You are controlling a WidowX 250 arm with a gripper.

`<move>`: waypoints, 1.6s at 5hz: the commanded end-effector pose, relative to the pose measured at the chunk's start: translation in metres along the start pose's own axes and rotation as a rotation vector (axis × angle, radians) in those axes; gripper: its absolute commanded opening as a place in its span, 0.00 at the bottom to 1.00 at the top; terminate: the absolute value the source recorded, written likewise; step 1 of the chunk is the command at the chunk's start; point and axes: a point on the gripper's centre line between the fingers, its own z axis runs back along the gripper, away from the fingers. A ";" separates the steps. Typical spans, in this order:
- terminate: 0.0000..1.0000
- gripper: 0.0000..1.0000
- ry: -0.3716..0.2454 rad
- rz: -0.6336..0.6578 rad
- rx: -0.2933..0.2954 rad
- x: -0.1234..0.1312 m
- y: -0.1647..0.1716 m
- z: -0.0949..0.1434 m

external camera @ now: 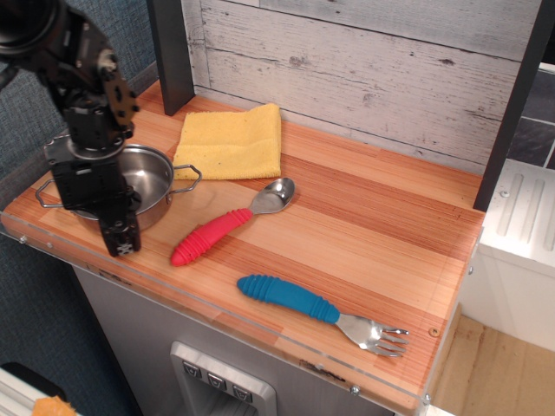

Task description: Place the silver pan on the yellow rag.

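The silver pan (153, 178) stands on the wooden counter at the front left, upright, its wire loop handles pointing left and right. The yellow rag (232, 141) lies flat behind it to the right, a short gap away, with nothing on it. My black gripper (117, 224) hangs down over the pan's near rim. One finger (122, 237) shows in front of the pan's outer wall. The other finger is hidden behind the gripper body, so I cannot tell whether the jaws grip the rim.
A metal spoon with a red handle (212, 236) lies just right of the pan. A fork with a blue handle (290, 297) lies nearer the front edge. A dark post (172, 52) stands behind the rag's left corner. The plank wall (364, 69) closes the back.
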 end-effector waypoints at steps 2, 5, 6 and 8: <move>0.00 0.00 0.076 -0.133 -0.131 -0.009 -0.007 0.036; 0.00 0.00 0.168 -0.379 -0.195 -0.042 -0.021 0.067; 0.00 0.00 0.169 -0.498 -0.199 -0.059 -0.027 0.071; 0.00 0.00 0.184 -0.672 -0.195 -0.086 -0.038 0.061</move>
